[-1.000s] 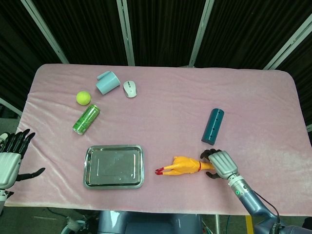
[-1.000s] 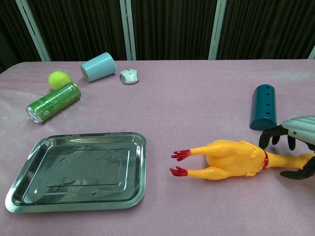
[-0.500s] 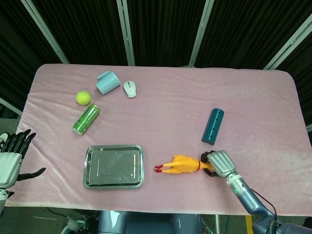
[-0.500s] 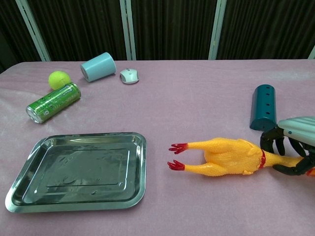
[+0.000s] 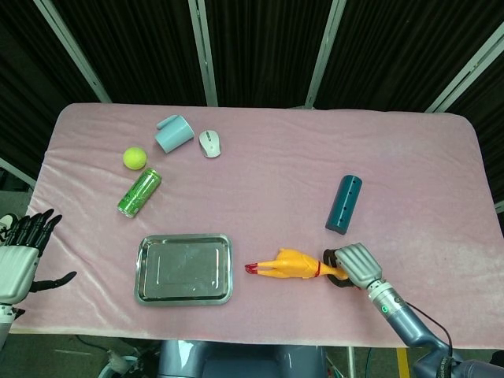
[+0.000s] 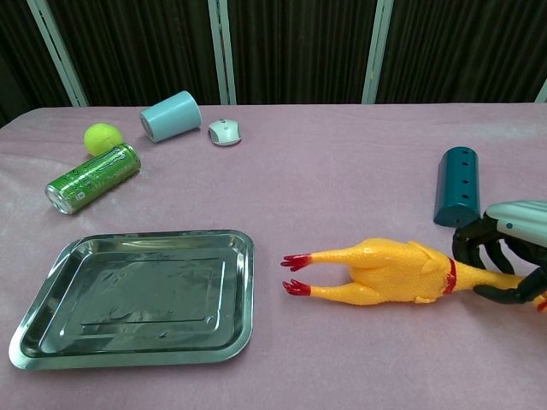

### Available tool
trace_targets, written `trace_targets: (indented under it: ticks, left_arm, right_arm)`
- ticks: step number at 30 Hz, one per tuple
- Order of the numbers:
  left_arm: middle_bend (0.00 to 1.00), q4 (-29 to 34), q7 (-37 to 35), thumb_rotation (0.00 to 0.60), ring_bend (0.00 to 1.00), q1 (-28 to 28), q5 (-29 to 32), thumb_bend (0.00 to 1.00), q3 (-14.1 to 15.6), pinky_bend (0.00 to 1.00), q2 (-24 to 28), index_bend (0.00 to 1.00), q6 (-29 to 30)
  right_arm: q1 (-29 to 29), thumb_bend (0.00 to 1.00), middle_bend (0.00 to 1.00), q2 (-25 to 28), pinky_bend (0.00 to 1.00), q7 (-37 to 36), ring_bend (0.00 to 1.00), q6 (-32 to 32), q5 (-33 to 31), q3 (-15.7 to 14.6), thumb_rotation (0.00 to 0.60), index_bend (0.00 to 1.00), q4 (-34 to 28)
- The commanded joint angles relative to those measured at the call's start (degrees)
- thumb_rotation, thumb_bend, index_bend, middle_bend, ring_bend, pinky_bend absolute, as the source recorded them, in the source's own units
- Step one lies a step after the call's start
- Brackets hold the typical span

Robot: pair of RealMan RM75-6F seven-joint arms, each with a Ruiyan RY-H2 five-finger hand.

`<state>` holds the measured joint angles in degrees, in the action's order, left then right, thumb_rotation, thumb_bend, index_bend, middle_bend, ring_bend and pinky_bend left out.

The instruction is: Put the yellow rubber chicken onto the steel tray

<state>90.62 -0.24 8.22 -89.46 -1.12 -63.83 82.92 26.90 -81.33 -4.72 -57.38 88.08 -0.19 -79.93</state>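
The yellow rubber chicken (image 5: 290,265) (image 6: 385,272) lies on the pink cloth, its red feet pointing left toward the steel tray (image 5: 185,269) (image 6: 137,295). A short gap separates the feet from the tray's right rim. My right hand (image 5: 354,265) (image 6: 508,256) is at the chicken's head end, with dark fingers curled around its neck. The head itself is hidden inside the hand. My left hand (image 5: 20,264) hovers off the table's left edge, fingers spread and holding nothing; the chest view does not show it.
A teal cylinder (image 5: 344,204) (image 6: 455,185) lies just behind my right hand. At the far left sit a green can (image 5: 139,192), a tennis ball (image 5: 135,158), a tipped light-blue cup (image 5: 173,133) and a white mouse (image 5: 210,143).
My right hand closed around the chicken's neck and slid the chicken leftward, so its feet now lie closer to the tray. The left hand has barely moved.
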Motion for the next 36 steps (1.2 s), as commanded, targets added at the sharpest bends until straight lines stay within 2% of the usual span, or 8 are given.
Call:
trace_targets:
  ticks: [1,8,15,17,19,26,31,36]
  left_arm:
    - [0.0,0.3,0.1,0.6,0.0,0.3,-0.2,0.0,0.0,0.0,0.1,0.0,-0.3]
    - [0.0,1.7,0.5,0.6,0.0,1.6,-1.3,0.0,0.0,0.0,0.6,0.0,-1.3]
    - [0.03,4.1,0.3,0.6,0.01,4.0,-2.4,0.0,-0.5,0.0,1.3,0.0,-3.6]
    - [0.06,5.2,0.3,0.6,0.04,5.0,-2.8,0.0,-0.9,0.05,1.2,0.0,-4.3]
    - [0.09,7.9,-0.2,0.6,0.09,6.8,-3.1,0.01,-2.0,0.13,0.8,0.02,-5.7]
    - [0.14,20.9,-8.0,0.6,0.15,14.1,-2.3,0.04,-3.5,0.19,5.1,0.06,-15.9]
    - [0.14,24.7,-2.6,0.6,0.15,17.8,1.2,0.04,-5.9,0.21,4.2,0.07,-19.9]
    - [0.14,27.5,3.1,0.6,0.15,21.5,7.7,0.06,-8.0,0.21,1.4,0.11,-23.8]
  right_arm:
    - [0.3,0.84,0.67,1.8,0.85,-4.7,0.68,-1.9,2.9,-1.1,0.6,0.83,0.2]
    - [0.5,0.89,0.69,4.1,0.87,-13.0,0.7,-4.3,5.9,-2.3,0.6,0.86,-0.6]
    - [1.3,0.9,0.69,7.7,0.87,-22.9,0.7,-7.2,9.4,-3.6,0.6,0.86,-2.4]
    - [1.6,0.9,0.69,8.3,0.87,-23.9,0.7,-8.1,10.2,-3.6,0.6,0.86,-3.2]
    - [2.1,0.9,0.69,8.9,0.87,-22.9,0.7,-9.1,11.5,-3.3,0.6,0.86,-4.5]
    - [3.7,0.9,0.69,9.1,0.87,-16.7,0.7,-7.6,10.7,-1.8,0.6,0.86,-8.8]
    - [4.5,0.9,0.69,8.6,0.87,-11.7,0.7,-6.4,8.3,-0.1,0.6,0.87,-11.4]
    - [5.5,0.9,0.69,8.3,0.87,-8.3,0.7,-4.5,5.0,1.8,0.6,0.87,-13.4]
